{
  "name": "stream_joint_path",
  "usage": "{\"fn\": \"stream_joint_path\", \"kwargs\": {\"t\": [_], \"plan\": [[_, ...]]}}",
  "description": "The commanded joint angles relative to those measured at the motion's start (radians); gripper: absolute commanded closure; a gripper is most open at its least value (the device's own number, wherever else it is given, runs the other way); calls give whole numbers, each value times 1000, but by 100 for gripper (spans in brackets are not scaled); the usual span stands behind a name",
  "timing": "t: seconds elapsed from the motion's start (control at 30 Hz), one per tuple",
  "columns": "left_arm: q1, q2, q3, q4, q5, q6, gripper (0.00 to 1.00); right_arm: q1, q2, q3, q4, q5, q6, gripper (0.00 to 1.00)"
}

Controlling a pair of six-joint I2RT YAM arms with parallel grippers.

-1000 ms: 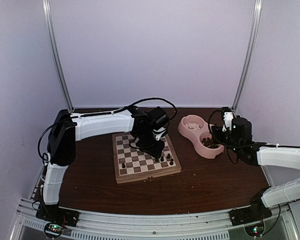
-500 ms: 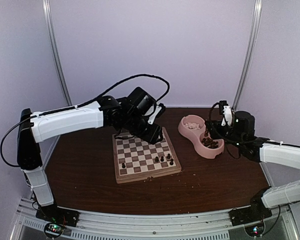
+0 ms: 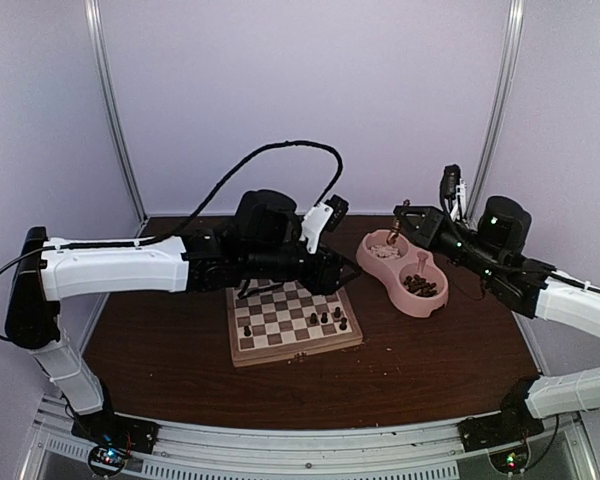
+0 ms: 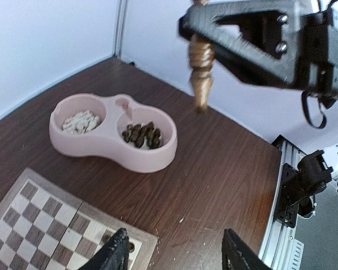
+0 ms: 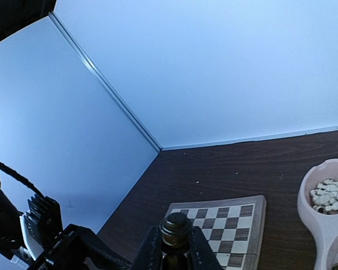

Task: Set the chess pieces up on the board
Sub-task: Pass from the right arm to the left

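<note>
The right jaws pinch a dark piece (image 4: 201, 67), upright, high over the bowl (image 3: 366, 256). The board (image 3: 280, 335) lies below to their left, a few dark pieces (image 3: 325, 318) on its right side. The left jaws, spread and empty, hover at the board's far edge, nearer it. A second ago the right jaws were down at the bowl, the left jaws low over the squares.

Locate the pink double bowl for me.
In the top view, the pink double bowl sits on the right side of the table, just right of the board, near the raised right claw holding a brown chess piece.
</note>
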Motion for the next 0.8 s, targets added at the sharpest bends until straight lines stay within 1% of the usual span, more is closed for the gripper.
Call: {"fn": "stream_joint_path", "kwargs": {"t": [0.0,0.17,0.3,0.77], "plan": [[-15,7,-5,234,99,63,46,69,-2,30,50,16,70,95],[-15,40,21,246,117,71,51,107,-18,15,79,17,97,95],[-15,58,42,250,154,68,59,136,-24,2,93,28,107,95],[-15,55,37,262,169,66,65,181,7,-38,164,12,158,95]]}}
